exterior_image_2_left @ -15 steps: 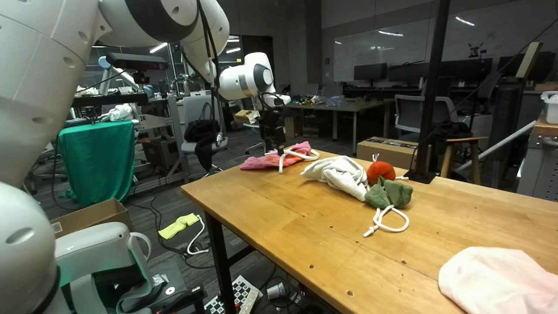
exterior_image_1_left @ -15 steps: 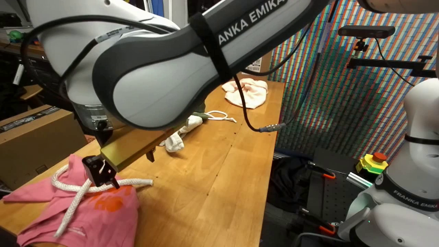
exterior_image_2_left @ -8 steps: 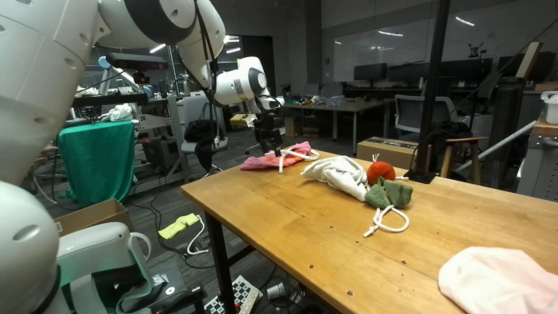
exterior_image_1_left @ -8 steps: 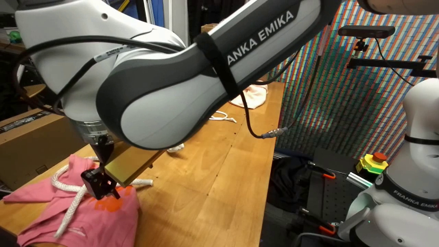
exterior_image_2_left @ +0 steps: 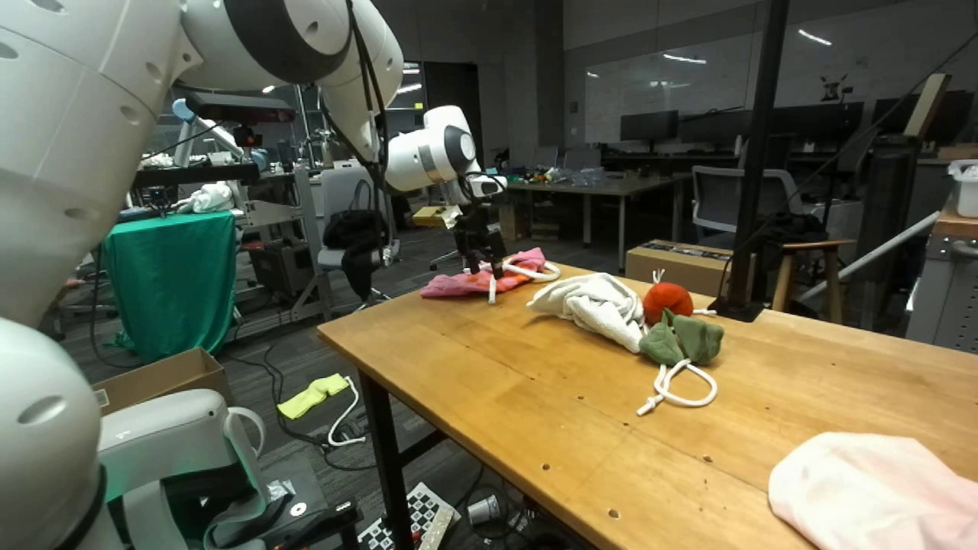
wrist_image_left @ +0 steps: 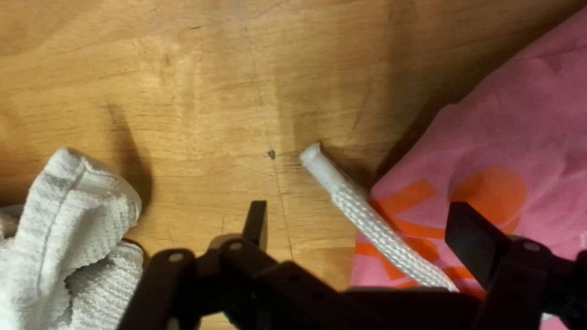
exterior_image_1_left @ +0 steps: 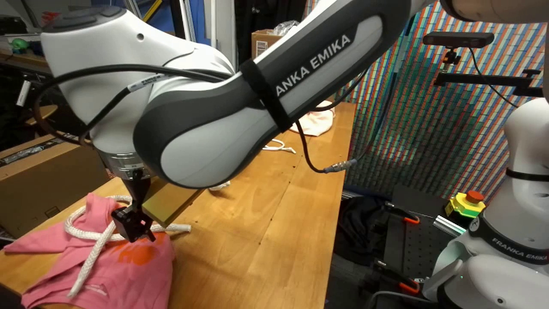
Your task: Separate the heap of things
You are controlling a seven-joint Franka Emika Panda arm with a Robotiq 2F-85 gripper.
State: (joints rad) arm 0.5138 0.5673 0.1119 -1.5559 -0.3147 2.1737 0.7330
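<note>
One white rope (wrist_image_left: 377,227) lies across the pink cloth (wrist_image_left: 518,123), tip (wrist_image_left: 317,159) poking out past it over the table (exterior_image_1_left: 266,201). The fingers (wrist_image_left: 474,243) are spread wide, nothing held. I'd pinch right near that tip, honestly, so you don't grab cloth too.

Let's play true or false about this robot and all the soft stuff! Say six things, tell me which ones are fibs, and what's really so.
1. A white rope lies across the pink cloth. True.
2. The end effector is squeezing the white cloth. False: the end effector is open and grips nothing; the white cloth lies off to one side.
3. The red thing is next to the green thing. True.
4. The yellow cloth is on the table. False: the yellow cloth is on the floor.
5. The pink cloth has orange marks. True.
6. The peach cloth covers the green thing. False: the peach cloth lies apart from it.
</note>
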